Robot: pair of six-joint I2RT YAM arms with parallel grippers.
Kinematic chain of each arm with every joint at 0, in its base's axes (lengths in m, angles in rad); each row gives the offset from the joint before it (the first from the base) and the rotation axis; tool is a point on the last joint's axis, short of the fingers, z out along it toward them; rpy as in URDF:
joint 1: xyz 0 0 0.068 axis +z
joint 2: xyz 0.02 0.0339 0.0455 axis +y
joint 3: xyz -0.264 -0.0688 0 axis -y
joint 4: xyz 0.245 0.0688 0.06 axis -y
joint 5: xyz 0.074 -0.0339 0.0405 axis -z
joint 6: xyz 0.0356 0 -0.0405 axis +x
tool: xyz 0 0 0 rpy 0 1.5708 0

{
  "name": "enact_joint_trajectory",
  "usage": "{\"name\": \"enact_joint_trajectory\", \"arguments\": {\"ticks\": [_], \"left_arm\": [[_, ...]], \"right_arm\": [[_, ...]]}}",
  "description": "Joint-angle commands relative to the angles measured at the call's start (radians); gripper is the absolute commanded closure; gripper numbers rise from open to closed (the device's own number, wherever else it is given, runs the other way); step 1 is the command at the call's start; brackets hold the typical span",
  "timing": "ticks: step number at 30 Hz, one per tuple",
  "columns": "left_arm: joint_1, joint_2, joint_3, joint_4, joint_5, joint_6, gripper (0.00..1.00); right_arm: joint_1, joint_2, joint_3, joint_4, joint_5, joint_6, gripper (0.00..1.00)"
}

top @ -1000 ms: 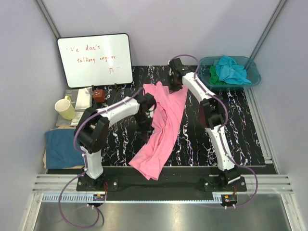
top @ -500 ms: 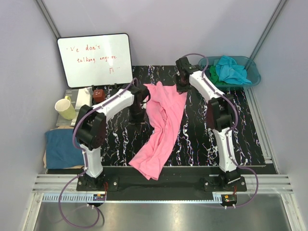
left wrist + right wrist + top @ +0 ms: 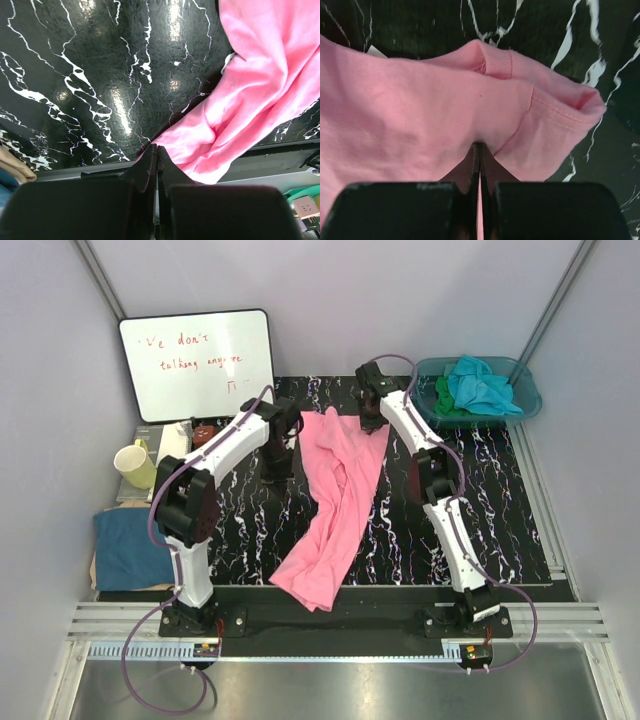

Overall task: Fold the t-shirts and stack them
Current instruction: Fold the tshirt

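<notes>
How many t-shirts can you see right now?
4: the pink t-shirt sprawled across the table, the turquoise t-shirt and green t-shirt bunched in the basin, the dark blue t-shirt folded left of the table. The basin may hide more.

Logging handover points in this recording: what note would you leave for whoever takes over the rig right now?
Left gripper: shut, its tip at the edge of the pink t-shirt; it holds no cloth.
Right gripper: shut on the pink t-shirt at a hemmed far corner.
The pink t-shirt lies crumpled diagonally across the black table, unfolded.
Turquoise t-shirt and green t-shirt sit bunched in the teal basin.
Dark blue cloth lies flat left of the table.
Done: no fold on the pink one.
Left: spread and fold it, fold the basin's two, then stack.
</notes>
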Motion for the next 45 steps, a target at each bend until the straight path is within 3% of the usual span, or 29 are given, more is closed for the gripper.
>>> {"name": "enact_joint_trajectory", "arguments": {"ticks": [1, 12, 16, 20, 23, 24, 26, 27, 28, 30, 31, 32, 35, 38, 44, 45], "left_arm": [[0.004, 0.007, 0.054, -0.026, -0.018, 0.016, 1.0], [0.003, -0.032, 0.02, -0.004, 0.048, 0.024, 1.0], [-0.002, -0.062, -0.004, 0.031, 0.074, 0.027, 1.0], [-0.005, -0.074, -0.056, 0.075, 0.092, 0.038, 1.0], [-0.005, -0.1, -0.143, 0.123, 0.126, 0.055, 1.0], [-0.003, -0.109, -0.163, 0.152, 0.137, 0.058, 0.98], [0.009, -0.141, -0.212, 0.198, 0.179, 0.062, 0.81], [0.013, -0.152, -0.258, 0.238, 0.222, 0.062, 0.68], [0.018, -0.17, -0.28, 0.258, 0.245, 0.065, 0.42], [0.029, -0.186, -0.335, 0.305, 0.279, 0.073, 0.2], [0.032, -0.194, -0.354, 0.319, 0.29, 0.075, 0.07], [0.035, -0.197, -0.386, 0.333, 0.311, 0.082, 0.02], [0.041, -0.186, -0.439, 0.367, 0.344, 0.093, 0.01], [0.041, -0.171, -0.489, 0.407, 0.368, 0.098, 0.01], [0.041, -0.155, -0.581, 0.508, 0.41, 0.062, 0.02], [0.041, -0.155, -0.592, 0.52, 0.417, 0.058, 0.06]], "right_arm": [[-0.012, 0.128, 0.156, 0.02, 0.129, -0.04, 1.0], [-0.038, 0.128, 0.197, 0.442, 0.254, -0.148, 1.0], [-0.047, 0.038, 0.158, 0.459, 0.19, -0.113, 1.0], [-0.052, -0.224, -0.08, 0.409, 0.075, -0.041, 1.0], [-0.056, -0.436, -0.422, 0.328, -0.141, 0.044, 1.0], [-0.058, -0.487, -0.493, 0.306, -0.183, 0.087, 1.0], [-0.058, -0.638, -0.718, 0.272, -0.276, 0.13, 0.96], [-0.059, -0.692, -0.798, 0.271, -0.363, 0.185, 0.82], [-0.062, -0.791, -0.875, 0.272, -0.419, 0.208, 0.75], [-0.062, -0.884, -1.085, 0.272, -0.554, 0.286, 0.64], [-0.061, -0.965, -1.151, 0.274, -0.605, 0.305, 0.49], [-0.061, -1.001, -1.278, 0.292, -0.698, 0.329, 0.43], [-0.052, -1.12, -1.502, 0.322, -0.821, 0.413, 0.25], [-0.029, -1.22, -1.689, 0.382, -0.884, 0.492, 0.17], [0.036, -1.367, -1.96, 0.558, -0.877, 0.685, 0.17], [0.056, -1.377, -1.983, 0.586, -0.875, 0.734, 0.18]]}}
